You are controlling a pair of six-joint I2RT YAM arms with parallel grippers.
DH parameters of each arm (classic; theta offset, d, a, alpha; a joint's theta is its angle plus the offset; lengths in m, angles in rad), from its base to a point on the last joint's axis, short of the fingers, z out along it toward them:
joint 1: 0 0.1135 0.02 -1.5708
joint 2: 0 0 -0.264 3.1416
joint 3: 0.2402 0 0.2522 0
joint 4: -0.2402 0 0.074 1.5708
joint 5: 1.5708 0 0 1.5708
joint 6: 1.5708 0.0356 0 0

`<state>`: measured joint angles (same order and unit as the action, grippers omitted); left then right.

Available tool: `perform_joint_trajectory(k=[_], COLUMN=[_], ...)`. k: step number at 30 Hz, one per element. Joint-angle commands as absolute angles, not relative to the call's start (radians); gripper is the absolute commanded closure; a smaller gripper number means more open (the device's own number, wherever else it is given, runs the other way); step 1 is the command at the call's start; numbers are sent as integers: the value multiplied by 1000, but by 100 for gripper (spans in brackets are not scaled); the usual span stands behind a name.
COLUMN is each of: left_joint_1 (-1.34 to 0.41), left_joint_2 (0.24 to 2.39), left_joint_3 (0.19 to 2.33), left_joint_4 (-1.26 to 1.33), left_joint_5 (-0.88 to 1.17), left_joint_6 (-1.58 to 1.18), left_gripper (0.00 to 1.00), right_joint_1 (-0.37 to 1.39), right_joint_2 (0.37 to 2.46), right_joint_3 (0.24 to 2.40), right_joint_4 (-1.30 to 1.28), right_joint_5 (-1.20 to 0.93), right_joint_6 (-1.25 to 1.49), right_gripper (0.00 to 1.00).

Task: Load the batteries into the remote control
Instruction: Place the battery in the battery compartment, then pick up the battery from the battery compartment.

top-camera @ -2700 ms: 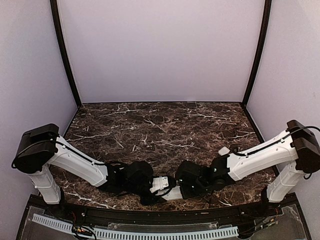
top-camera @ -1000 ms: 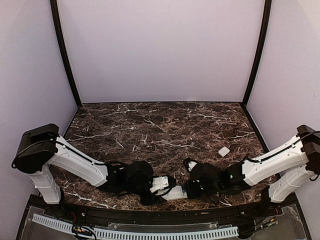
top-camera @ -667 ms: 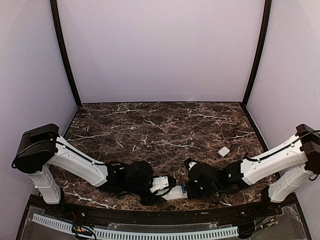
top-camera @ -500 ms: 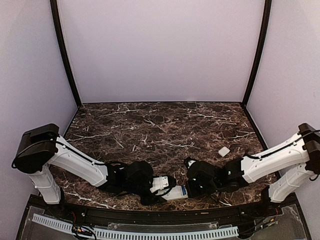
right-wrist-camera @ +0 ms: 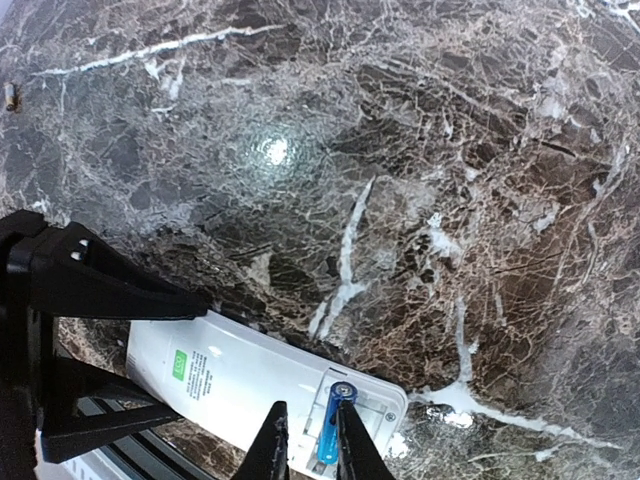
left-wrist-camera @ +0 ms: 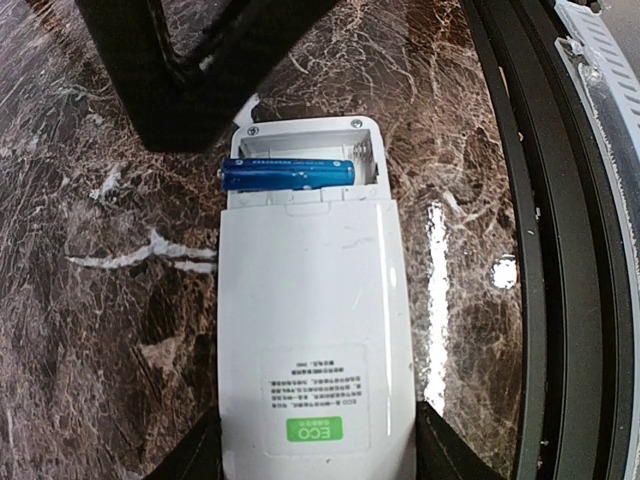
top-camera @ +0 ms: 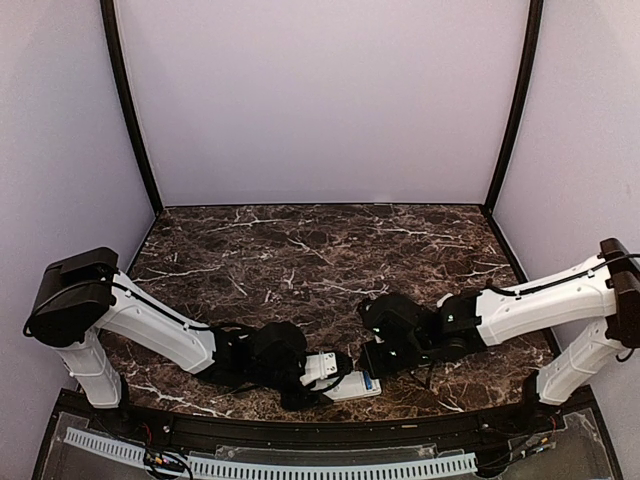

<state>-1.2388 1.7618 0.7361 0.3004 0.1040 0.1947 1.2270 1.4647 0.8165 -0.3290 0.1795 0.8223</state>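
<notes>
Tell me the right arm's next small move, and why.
Probably close the right claw and press the battery down into its slot. One blue battery already lies in the open bay of the remote, the slot beside it looks empty, and the left claw grips the remote.

Near the front edge of the table (top-camera: 320, 250) lies the remote control (left-wrist-camera: 315, 330), a battery (left-wrist-camera: 288, 173) in its right-end compartment (left-wrist-camera: 362, 152).

Near end of remote control (left-wrist-camera: 315, 300) beyond lower edge; label (left-wrist-camera: 313, 385) print illegibly small.
</notes>
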Motion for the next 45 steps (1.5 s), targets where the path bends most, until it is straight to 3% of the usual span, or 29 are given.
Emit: perform_joint_trajectory(k=[1, 16, 21, 26, 30, 45], left_joint_1=[-1243, -1243, -1243, -1243, -1243, -1243], left_joint_2=[1816, 1816, 1816, 1816, 1816, 1814], left_joint_3=[695, 695, 695, 693, 693, 692], left_joint_4=[124, 124, 124, 126, 126, 127], left_joint_5=[80, 81, 81, 80, 80, 78], left_joint_6=[209, 209, 209, 206, 207, 207], left_gripper=[90, 88, 88, 88, 88, 94], right_joint_1=[1215, 1215, 1216, 1216, 1214, 1181], right_joint_2=[1530, 1638, 1643, 1634, 1611, 1469], right_joint_3=[861, 916, 913, 905, 894, 699], right_joint_4=[-403, -421, -429, -431, -427, -117], right_joint_5=[139, 157, 152, 159, 174, 163], right_joint_6=[825, 796, 799, 796, 767, 638], right_gripper=[84, 84, 87, 100, 100, 100])
